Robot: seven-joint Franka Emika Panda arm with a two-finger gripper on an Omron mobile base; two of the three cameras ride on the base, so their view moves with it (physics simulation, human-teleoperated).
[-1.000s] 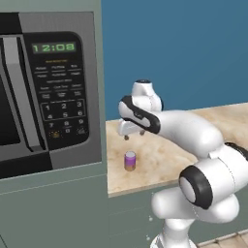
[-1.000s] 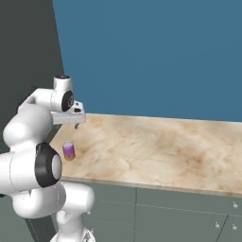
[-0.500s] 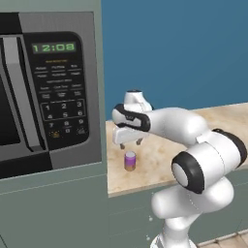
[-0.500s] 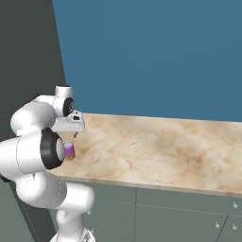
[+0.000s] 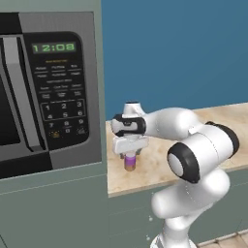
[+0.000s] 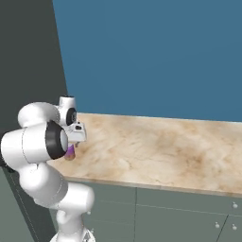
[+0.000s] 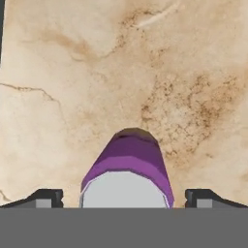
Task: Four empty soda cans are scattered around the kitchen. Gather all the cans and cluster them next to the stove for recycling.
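1 purple-pink soda can (image 7: 127,167) stands upright on the beige marble bench (image 6: 160,151), near its front edge and close to the tall grey-green cabinet (image 5: 58,208) that houses the microwave (image 5: 46,92). The tool (image 5: 130,154) hangs directly above the can, pointing straight down. In the hand view the tool's 2 dark fingertips (image 7: 44,197) sit well out to either side of the can's silver top, spread wide, with bare bench showing between each tip and the can; neither tip touches it. From the left base view, the can (image 5: 130,162) shows just below the white hand, its upper part covered by the tool body. In the right base view more than half of the can (image 6: 71,151) shows beside the arm's dark elbow joint, and one of the tool's fingers shows there. The can's lower end is in sight in the hand view, and its silver top runs off the bottom. The microwave's left part is cropped by the frame edge. Count: 1 can, 1 microwave, 1 arm.
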